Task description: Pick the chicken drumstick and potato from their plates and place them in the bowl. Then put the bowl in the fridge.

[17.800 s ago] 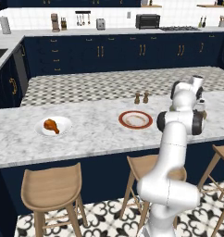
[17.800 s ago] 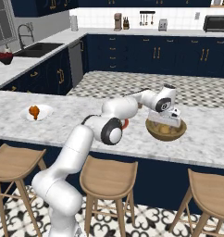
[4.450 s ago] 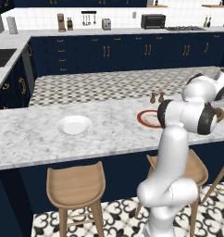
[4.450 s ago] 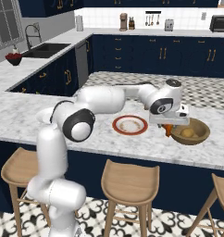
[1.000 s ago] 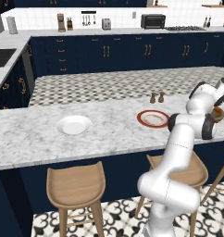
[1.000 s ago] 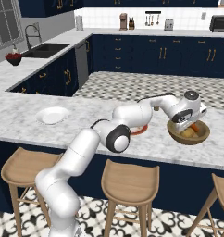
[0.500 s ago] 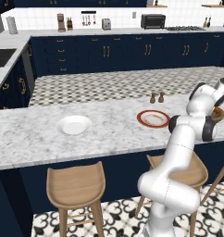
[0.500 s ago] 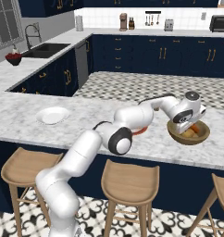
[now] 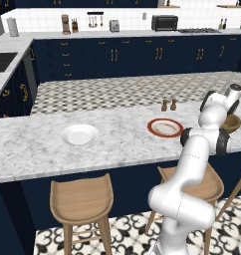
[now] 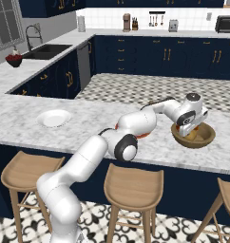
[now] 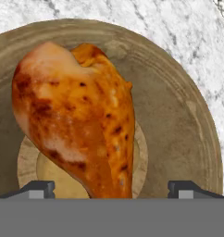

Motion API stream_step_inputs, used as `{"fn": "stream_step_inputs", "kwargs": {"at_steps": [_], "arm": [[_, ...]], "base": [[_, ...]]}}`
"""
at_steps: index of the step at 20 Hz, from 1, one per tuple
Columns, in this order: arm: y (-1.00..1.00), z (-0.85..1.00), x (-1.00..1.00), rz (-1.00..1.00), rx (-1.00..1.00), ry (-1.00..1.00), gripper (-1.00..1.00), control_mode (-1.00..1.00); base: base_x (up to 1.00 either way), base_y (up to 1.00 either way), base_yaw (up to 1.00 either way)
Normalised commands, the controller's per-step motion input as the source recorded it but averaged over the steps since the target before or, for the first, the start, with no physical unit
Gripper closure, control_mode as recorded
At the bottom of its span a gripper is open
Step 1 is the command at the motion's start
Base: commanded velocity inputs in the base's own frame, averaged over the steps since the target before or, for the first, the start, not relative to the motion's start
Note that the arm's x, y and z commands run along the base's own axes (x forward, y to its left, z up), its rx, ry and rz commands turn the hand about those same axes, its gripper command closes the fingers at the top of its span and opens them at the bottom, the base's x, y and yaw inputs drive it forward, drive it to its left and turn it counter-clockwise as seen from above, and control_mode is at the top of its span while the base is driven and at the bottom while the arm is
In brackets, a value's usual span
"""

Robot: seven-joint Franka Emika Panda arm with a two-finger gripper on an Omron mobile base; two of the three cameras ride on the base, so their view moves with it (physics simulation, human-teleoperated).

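Note:
The glossy orange-brown chicken drumstick (image 11: 81,115) lies in the tan wooden bowl (image 11: 178,120), thick end up in the hand view. My gripper (image 11: 111,187) hangs open just above it, one fingertip (image 11: 37,187) on each side of its narrow end. A pale yellow patch (image 11: 56,178) under the drumstick looks like the potato, mostly hidden. The bowl (image 10: 205,140) sits on the marble counter's right end, with my hand (image 10: 192,114) over it. Both the white plate (image 9: 79,134) and the red-rimmed plate (image 9: 165,127) are bare. The fridge is out of view.
Two small shakers (image 9: 168,105) stand behind the red-rimmed plate. Wooden stools (image 9: 82,199) line the counter's near edge. The bowl (image 9: 233,122) is close to the counter's right end. Navy cabinets and a sink (image 10: 45,50) lie beyond.
The drumstick left the white plate, hung in my shut gripper over the bowl 4.5 s ago, and now lies released in it. The base shifted. Little moved in the last second.

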Motion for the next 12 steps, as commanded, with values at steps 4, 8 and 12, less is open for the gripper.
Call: {"fn": "stream_step_inputs", "kwargs": {"at_steps": [4,8,12], "arm": [[0.00,0.09,0.05,0.04,0.00,0.04,-1.00,-1.00],[0.00,0.40,-0.37,0.02,0.01,0.00,-1.00,-1.00],[0.04,0.26,-0.43,0.00,0.02,0.05,-1.00,-1.00]], "base": [[0.00,0.00,0.00],[0.00,0.00,0.00],[0.00,0.00,0.00]]}}
